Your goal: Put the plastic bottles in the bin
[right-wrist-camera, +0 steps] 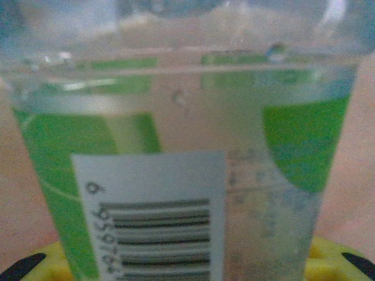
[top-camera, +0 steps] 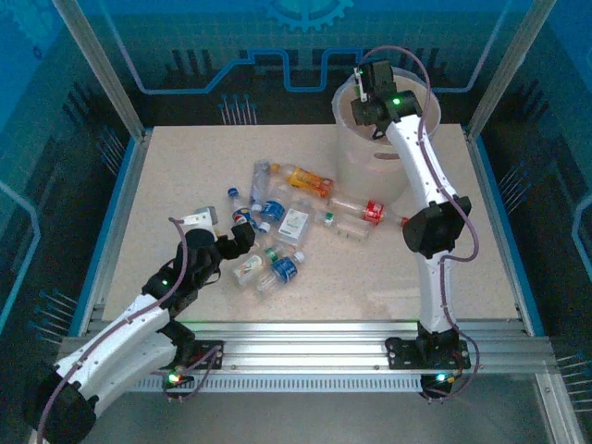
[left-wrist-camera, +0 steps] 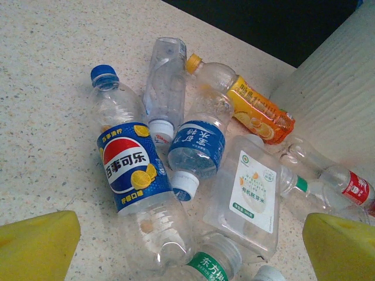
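Left tool stands wide open, yellow fingertips well apart, held low at the near edge of the plastic bottles. These lie on their sides in a loose heap on the speckled surface. Nearest is a blue-capped Pepsi bottle, with a blue-labelled bottle touching it. A flat white-labelled bottle lies alongside and an orange-labelled bottle beyond. The left arm is folded low, reaching forward. Farther off, the right arm stretches up to the translucent bin. The right tool, above the bin's mouth, is clamped on a clear green-labelled bottle bearing a barcode.
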Robot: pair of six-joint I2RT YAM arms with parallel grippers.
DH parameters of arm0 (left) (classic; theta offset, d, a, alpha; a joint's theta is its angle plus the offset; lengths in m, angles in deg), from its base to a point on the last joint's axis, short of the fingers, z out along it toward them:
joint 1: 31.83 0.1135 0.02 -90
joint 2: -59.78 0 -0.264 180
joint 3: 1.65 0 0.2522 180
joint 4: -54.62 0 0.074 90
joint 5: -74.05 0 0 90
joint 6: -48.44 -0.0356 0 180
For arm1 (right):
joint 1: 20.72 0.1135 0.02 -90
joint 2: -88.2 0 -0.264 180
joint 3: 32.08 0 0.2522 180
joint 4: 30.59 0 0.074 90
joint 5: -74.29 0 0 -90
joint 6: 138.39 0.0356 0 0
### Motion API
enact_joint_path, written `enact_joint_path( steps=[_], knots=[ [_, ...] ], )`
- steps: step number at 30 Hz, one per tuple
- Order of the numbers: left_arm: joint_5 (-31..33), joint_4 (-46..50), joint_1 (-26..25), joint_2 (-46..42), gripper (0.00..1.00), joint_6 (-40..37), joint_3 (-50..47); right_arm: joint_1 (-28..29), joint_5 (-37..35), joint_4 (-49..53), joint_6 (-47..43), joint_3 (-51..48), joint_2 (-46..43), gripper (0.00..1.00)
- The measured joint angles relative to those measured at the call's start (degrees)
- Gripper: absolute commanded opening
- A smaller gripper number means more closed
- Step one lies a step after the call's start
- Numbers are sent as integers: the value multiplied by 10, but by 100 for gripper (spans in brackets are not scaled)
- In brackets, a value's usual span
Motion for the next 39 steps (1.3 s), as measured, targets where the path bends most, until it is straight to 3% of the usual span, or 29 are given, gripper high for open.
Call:
enact_joint_path(
  steps=[11, 28, 39],
  knots=[
    [0, 10, 0, 0, 99, 0, 0, -43, 84, 57, -1, 0, 48, 38],
    [0, 15, 0, 0, 99, 0, 0, -45, 136, 140, -2, 3, 96, 51],
    [0, 15, 0, 0, 99, -3, 0, -44, 196, 185, 13, 7, 96, 53]
  ],
)
